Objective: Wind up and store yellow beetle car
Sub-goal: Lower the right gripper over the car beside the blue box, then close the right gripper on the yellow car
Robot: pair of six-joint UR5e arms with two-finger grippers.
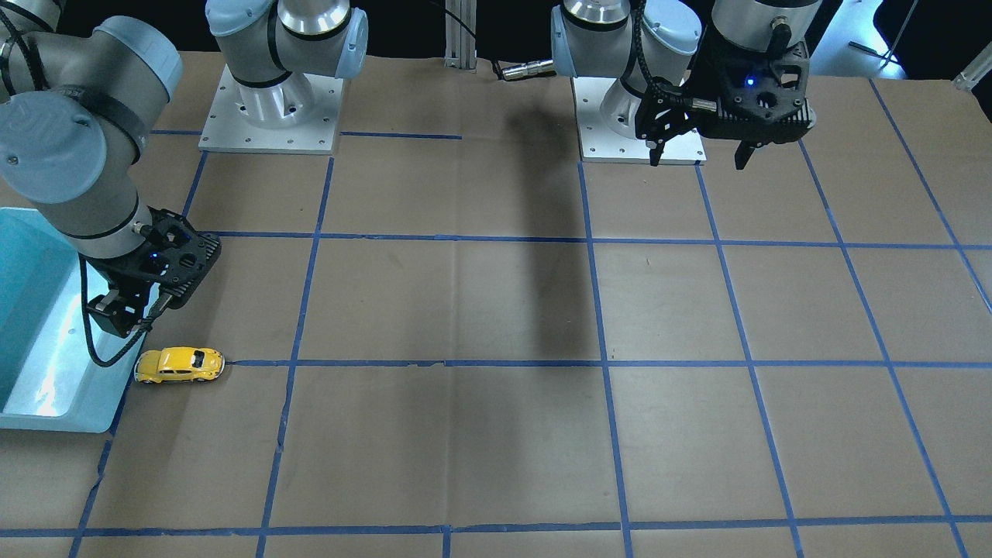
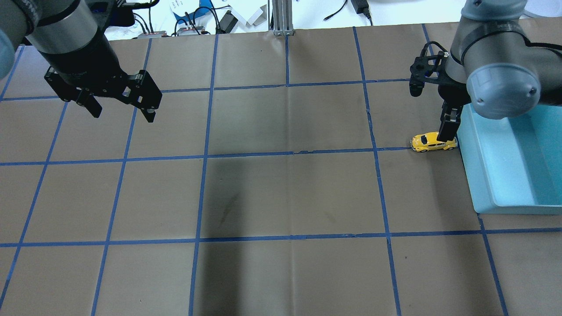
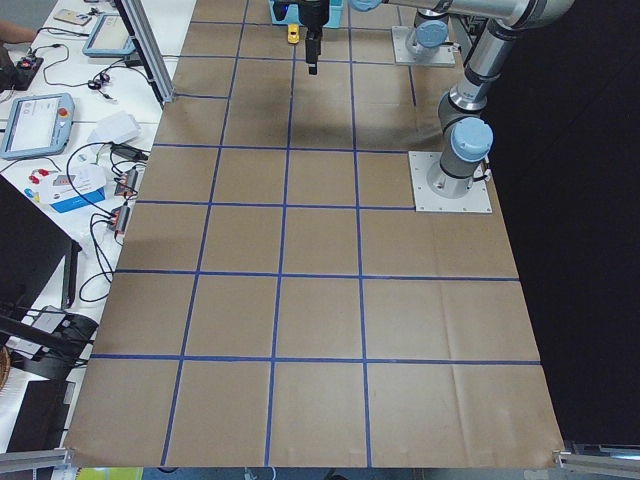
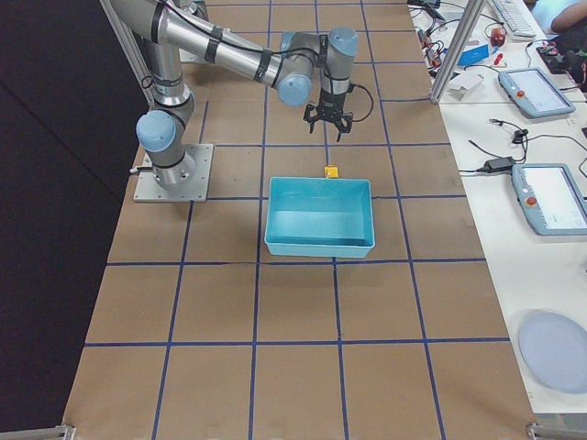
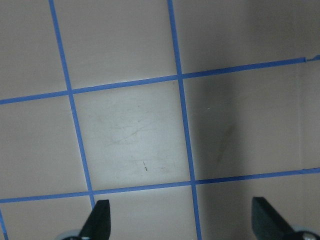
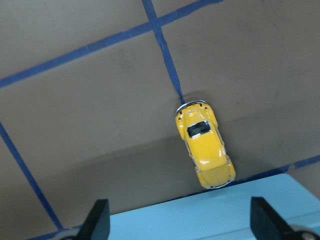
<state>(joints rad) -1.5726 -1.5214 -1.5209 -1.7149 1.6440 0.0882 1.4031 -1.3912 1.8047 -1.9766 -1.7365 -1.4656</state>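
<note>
The yellow beetle car (image 6: 205, 150) stands on the surface (image 2: 285, 197) at the robot's right side, just beside the wall of the blue bin (image 2: 472, 166). The right gripper (image 6: 180, 222) hovers above it with jaws open and empty. The left gripper (image 2: 123, 113), well apart, also has its jaws open. I judge the step is grasping the car; the next move needs a descent across its narrow body, without hitting the bin.

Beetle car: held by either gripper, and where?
Nothing held. The yellow beetle car sits on the table below the open right gripper; left gripper open too.
</note>
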